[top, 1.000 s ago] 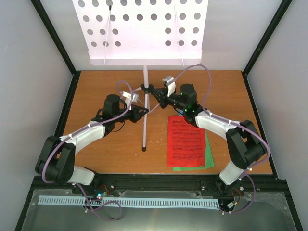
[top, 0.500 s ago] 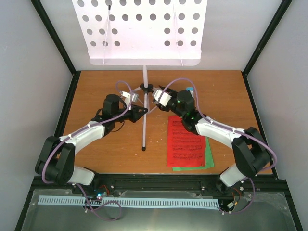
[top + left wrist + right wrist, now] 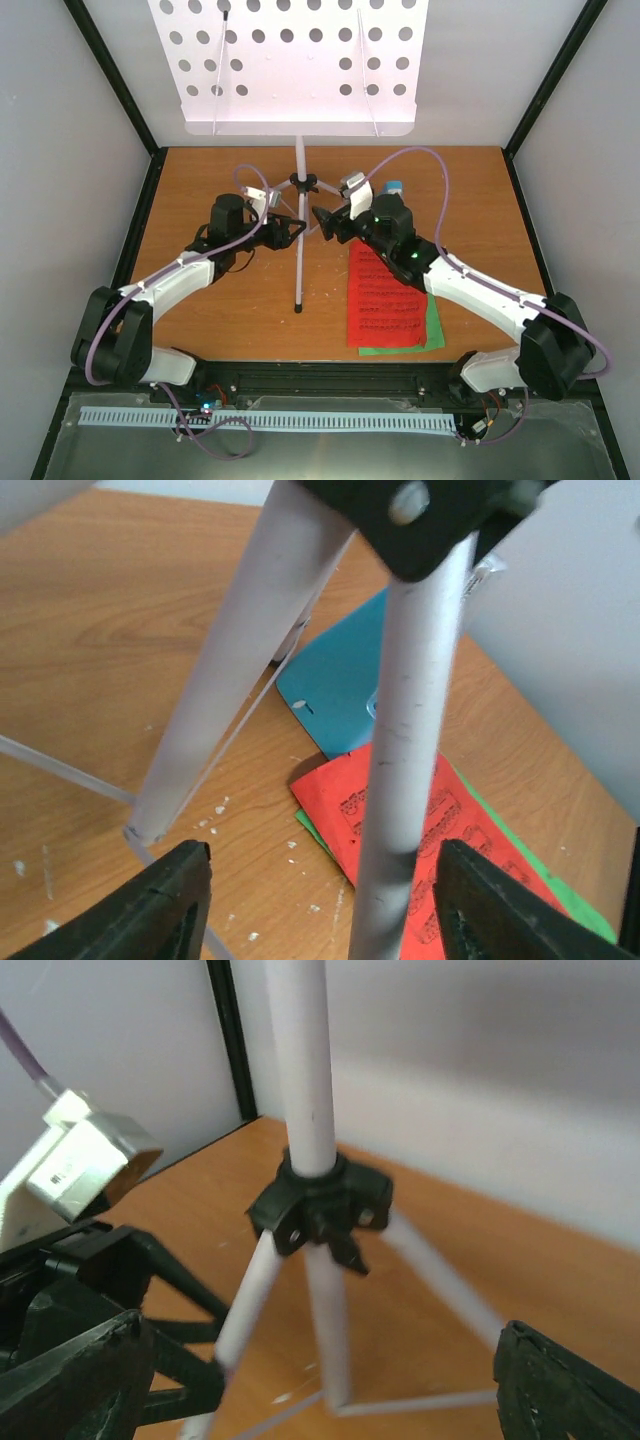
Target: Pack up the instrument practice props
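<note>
The left gripper (image 3: 290, 229) is open, its fingers (image 3: 160, 905) spread to either side of one leg (image 3: 400, 770) of the stand (image 3: 299, 160) without touching it, just below the black hub (image 3: 303, 182). The right gripper (image 3: 322, 218) gapes wide too, facing the hub from the other side, the pole (image 3: 300, 1060) rising midway between its fingers. The stand is upright on the table (image 3: 200, 200), tray (image 3: 300, 70) overhead at the back. The red page (image 3: 385, 295) lies on the green page (image 3: 433, 335) under the right arm, the metronome (image 3: 394, 187) just behind that wrist
</note>
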Controlling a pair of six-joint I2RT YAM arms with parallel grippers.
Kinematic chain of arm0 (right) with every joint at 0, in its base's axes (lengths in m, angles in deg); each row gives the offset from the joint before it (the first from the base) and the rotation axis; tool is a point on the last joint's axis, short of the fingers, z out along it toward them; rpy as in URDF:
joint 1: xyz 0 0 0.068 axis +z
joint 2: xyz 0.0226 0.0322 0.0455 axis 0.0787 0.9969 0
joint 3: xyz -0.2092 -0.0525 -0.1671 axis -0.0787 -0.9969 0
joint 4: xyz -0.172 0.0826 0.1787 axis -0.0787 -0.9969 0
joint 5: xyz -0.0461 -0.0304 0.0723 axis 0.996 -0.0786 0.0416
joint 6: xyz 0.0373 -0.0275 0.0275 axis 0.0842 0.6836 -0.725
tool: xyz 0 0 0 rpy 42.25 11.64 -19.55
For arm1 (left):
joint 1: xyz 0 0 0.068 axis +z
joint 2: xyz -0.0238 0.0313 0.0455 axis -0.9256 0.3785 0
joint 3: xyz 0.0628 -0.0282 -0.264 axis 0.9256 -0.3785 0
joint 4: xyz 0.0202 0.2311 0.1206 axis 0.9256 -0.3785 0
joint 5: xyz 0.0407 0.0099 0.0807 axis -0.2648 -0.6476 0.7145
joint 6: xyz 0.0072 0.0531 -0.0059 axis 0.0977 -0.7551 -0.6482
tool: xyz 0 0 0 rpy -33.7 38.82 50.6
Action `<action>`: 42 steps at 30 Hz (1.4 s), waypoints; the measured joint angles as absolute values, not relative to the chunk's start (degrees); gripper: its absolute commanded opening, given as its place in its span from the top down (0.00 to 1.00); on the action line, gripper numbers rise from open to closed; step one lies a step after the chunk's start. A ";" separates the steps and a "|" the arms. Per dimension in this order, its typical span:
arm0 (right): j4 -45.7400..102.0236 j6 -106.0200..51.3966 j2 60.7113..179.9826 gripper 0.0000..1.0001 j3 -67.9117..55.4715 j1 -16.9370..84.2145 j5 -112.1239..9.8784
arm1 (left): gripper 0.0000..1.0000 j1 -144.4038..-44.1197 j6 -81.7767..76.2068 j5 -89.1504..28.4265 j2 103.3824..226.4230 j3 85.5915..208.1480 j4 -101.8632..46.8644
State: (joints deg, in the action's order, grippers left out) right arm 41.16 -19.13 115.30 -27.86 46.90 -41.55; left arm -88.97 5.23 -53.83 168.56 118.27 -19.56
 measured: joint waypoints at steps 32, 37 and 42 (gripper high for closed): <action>43.70 -87.65 131.38 0.60 -17.04 41.37 -54.57 | 0.15 -88.76 4.51 -44.17 158.95 115.56 -20.26; 43.79 -87.61 131.54 0.65 -17.02 41.07 -54.79 | 0.15 -88.76 4.49 -44.17 158.95 115.56 -20.26; 43.83 -87.59 131.58 0.51 -17.02 41.02 -55.14 | 0.15 -88.73 4.49 -44.17 158.95 115.56 -20.26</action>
